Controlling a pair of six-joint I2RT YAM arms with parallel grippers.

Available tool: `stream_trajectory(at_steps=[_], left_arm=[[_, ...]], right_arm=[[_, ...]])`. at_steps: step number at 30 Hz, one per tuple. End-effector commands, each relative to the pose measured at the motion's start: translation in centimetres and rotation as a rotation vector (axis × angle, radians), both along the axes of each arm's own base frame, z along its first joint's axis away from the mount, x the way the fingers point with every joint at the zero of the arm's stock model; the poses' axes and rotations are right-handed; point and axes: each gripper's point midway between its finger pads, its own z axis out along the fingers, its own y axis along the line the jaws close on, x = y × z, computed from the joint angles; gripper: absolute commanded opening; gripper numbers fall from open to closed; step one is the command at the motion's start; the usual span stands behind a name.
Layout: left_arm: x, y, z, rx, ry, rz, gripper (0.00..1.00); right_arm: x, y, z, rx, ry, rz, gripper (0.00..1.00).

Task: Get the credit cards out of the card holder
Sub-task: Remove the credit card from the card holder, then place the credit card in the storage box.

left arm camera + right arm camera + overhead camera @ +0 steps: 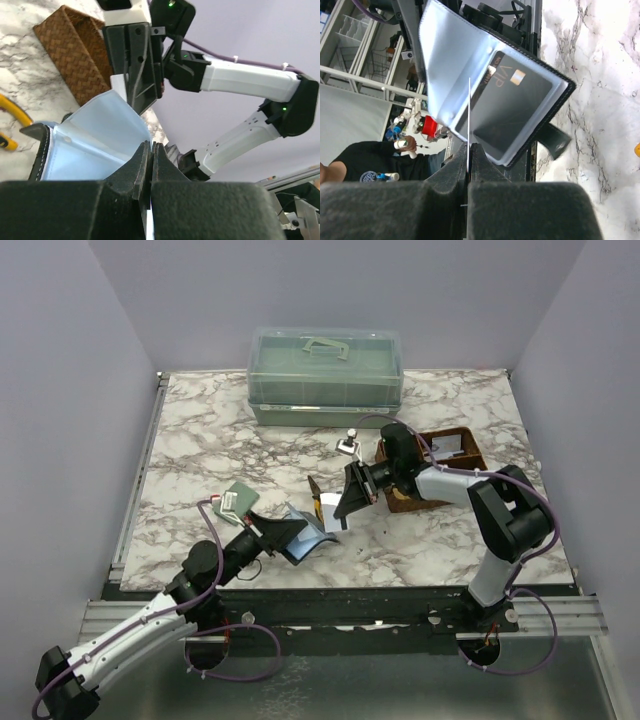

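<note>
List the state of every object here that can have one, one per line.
card holder: open, one flap clamped in the shut left jaws.
credit card: edge-on, pinched in the shut right jaws.
VIP card: inside a clear sleeve of the holder.
storage box: lid closed.

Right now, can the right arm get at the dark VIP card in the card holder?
Probably not yet: the right hand is shut on a thin card, though the VIP card faces it unobstructed.

Open card holder (445, 60), card (512, 107) inside
</note>
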Motion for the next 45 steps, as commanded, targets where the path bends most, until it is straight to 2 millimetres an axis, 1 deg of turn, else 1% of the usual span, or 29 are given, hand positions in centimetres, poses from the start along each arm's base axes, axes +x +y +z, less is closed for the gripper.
stream_trajectory(at_steps=[1, 3, 5, 7, 8, 10, 14, 18, 22, 25, 29, 32, 34, 37, 39, 43, 45], left_arm=[[0.5, 0.6, -0.9, 0.05, 0.038, 0.044, 0.0], [0.4, 0.6, -1.7, 0.07, 0.064, 0.041, 0.0], [0.3, 0.5, -2.5, 0.089, 0.084, 0.034, 0.0], [0.2, 0.4, -3.2, 0.104, 0.104, 0.021, 0.0], [0.1, 0.3, -3.5, 0.111, 0.112, 0.013, 0.0], [-0.1, 0.0, -3.9, 0.12, 0.129, -0.003, 0.0], [-0.6, -0.7, -4.0, 0.119, 0.139, -0.051, 0.0], [-1.0, -1.2, -3.9, 0.115, 0.139, -0.09, 0.0], [-1.3, -1.7, -3.9, 0.106, 0.143, -0.12, 0.0], [-1.5, -2.0, -3.8, 0.107, 0.136, -0.138, 0.0], [-1.5, -2.3, -3.4, 0.124, 0.118, -0.154, 0.0], [-1.5, -2.4, -3.4, 0.14, 0.112, -0.158, 0.0], [-1.4, -2.6, -3.6, 0.157, 0.11, -0.163, 0.0], [-1.4, -3.0, -3.6, 0.185, 0.105, -0.18, 0.0], [-1.4, -3.3, -3.5, 0.201, 0.095, -0.193, 0.0], [-1.3, -3.7, -3.7, 0.236, 0.083, -0.211, 0.0], [-1.3, -3.8, -3.8, 0.246, 0.077, -0.216, 0.0]], right_arm=[[-0.5, -0.2, 1.3, 0.047, -0.091, 0.039, 0.0], [-0.3, -0.2, 1.6, 0.064, -0.153, 0.04, 0.0], [-0.3, -0.4, 1.7, 0.052, -0.167, 0.034, 0.0], [0.3, -0.3, 1.8, 0.054, -0.255, 0.017, 0.0], [0.3, -0.5, 1.6, 0.035, -0.275, 0.012, 0.0], [0.9, -0.7, 1.5, 0.009, -0.339, -0.004, 0.0], [2.9, -1.6, 0.7, -0.075, -0.432, -0.063, 0.0], [5.3, -3.1, -0.4, -0.182, -0.511, -0.135, 0.0], [7.9, -5.4, -0.3, -0.251, -0.578, -0.222, 0.0], [10.0, -7.8, 0.0, -0.306, -0.629, -0.302, 0.0], [12.9, -11.8, -0.1, -0.429, -0.736, -0.409, 0.0], [14.2, -14.2, -0.5, -0.528, -0.84, -0.439, 0.0], [15.0, -15.7, -0.6, -0.605, -0.935, -0.426, 0.0], [16.6, -18.5, 0.4, -0.715, -1.076, -0.382, 0.0], [17.7, -20.8, 0.9, -0.805, -1.151, -0.331, 0.0], [20.1, -25.9, 0.8, -1.029, -1.275, -0.2, 0.0], [20.8, -27.9, 0.3, -1.114, -1.322, -0.103, 0.0]])
